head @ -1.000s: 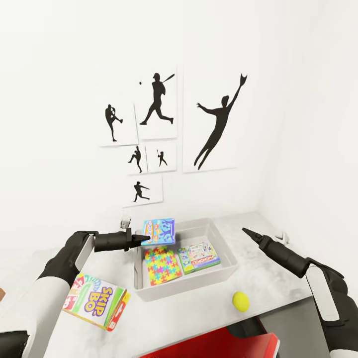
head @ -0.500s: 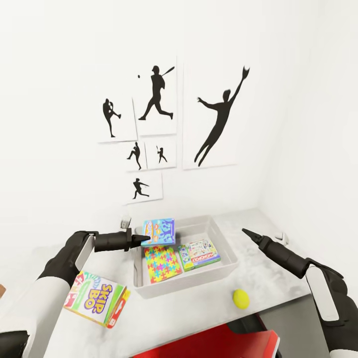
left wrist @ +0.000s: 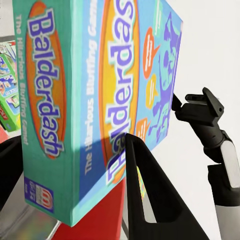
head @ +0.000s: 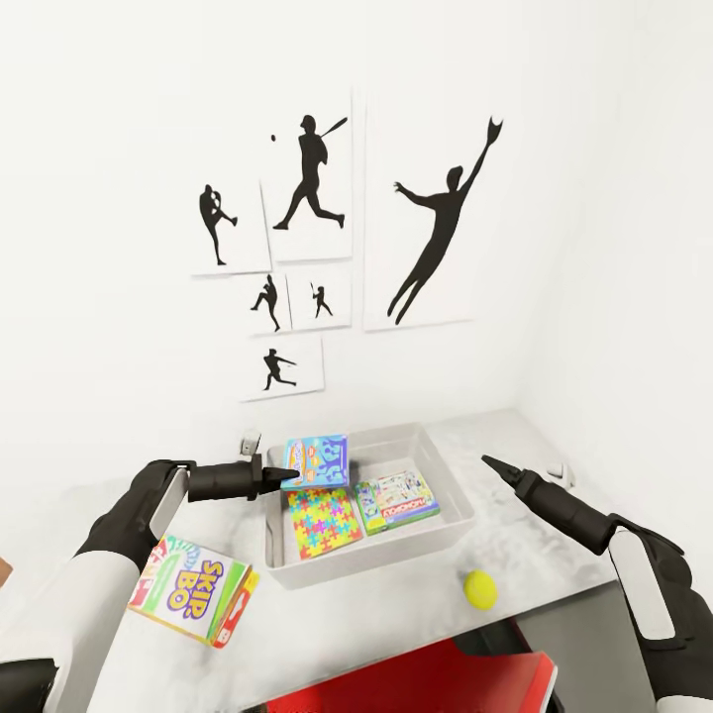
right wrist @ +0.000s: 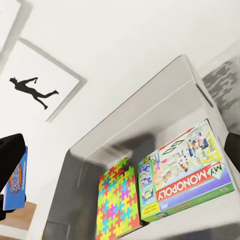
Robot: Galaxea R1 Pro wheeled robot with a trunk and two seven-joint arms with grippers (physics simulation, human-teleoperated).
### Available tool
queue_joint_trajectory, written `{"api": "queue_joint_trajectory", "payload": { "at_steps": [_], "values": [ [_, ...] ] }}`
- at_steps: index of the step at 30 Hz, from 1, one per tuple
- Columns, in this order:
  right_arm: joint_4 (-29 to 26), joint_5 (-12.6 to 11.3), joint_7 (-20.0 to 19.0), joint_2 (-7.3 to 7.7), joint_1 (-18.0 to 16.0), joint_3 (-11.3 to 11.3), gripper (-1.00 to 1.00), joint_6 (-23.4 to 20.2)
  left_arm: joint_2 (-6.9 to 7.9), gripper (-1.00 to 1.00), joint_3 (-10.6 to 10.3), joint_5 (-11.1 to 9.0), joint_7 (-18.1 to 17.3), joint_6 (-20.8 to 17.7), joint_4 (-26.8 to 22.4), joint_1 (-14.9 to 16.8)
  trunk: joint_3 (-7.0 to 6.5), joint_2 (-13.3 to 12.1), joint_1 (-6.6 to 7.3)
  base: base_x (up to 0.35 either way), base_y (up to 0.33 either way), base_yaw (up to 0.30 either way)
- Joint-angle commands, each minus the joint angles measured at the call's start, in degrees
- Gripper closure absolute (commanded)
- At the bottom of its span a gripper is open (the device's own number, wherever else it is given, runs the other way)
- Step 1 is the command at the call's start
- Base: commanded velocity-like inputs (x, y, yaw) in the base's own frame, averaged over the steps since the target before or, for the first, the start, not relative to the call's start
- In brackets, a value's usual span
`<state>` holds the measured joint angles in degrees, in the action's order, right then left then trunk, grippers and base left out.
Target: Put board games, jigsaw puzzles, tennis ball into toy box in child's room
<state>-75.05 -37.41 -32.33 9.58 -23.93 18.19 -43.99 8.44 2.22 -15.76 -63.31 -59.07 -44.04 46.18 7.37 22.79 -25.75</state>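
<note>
My left gripper (head: pixel 284 478) is shut on the light-blue board game (head: pixel 317 461), held upright over the far-left corner of the grey toy box (head: pixel 451 490); its lettered face shows close up (left wrist: pixel 100 95) between the fingers. Inside the toy box lie a jigsaw puzzle (head: pixel 323 522) and the green-white Monopoly game (head: pixel 398 501), also seen as the puzzle (right wrist: pixel 117 200) and Monopoly box (right wrist: pixel 187 175). The Skip Bo game (head: pixel 193 588) lies on the table (head: pixel 396 619) at front left. A tennis ball (head: pixel 479 589) rests in front of the toy box. My right gripper (head: pixel 488 459) hovers open, right of the toy box.
Black baseball-player silhouette pictures (head: pixel 436 228) hang on the white wall behind the table. A small white part of my arm shows at each gripper. Something red (head: pixel 416 678) sits below the table's front edge. A wall closes the right side.
The whole picture has shifted a little, so the camera has moved. Both arms keep their poses and the light-blue game stays in the left gripper.
</note>
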Motion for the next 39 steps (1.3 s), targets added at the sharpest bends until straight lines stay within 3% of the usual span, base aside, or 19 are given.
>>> {"api": "queue_joint_trajectory", "payload": {
  "at_steps": [1, 30, 39],
  "values": [
    [0.0, -0.1, -0.1, -0.02, -0.1, 0.1, -1.0, -0.4, 0.0, 1.0, 0.1, 0.0, -0.2, -0.3, 0.0, 0.1, 0.22, 0.1, -0.03, 0.0, 0.0, 0.0],
    [0.0, -0.1, 0.0, -0.08, -0.1, 0.1, -1.0, -0.3, -0.06, 1.0, -0.2, 0.1, -0.2, -0.3, 0.0, 0.1, 2.93, 0.1, -0.03, 0.0, 0.0, 0.0],
    [0.0, 0.3, 0.1, -0.42, -0.1, 0.2, -1.0, 0.3, -0.34, 1.0, 0.0, 0.2, -0.2, -0.1, 0.0, 0.1, 3.14, 0.1, -0.03, 0.0, 0.0, 0.0]
  ]
}}
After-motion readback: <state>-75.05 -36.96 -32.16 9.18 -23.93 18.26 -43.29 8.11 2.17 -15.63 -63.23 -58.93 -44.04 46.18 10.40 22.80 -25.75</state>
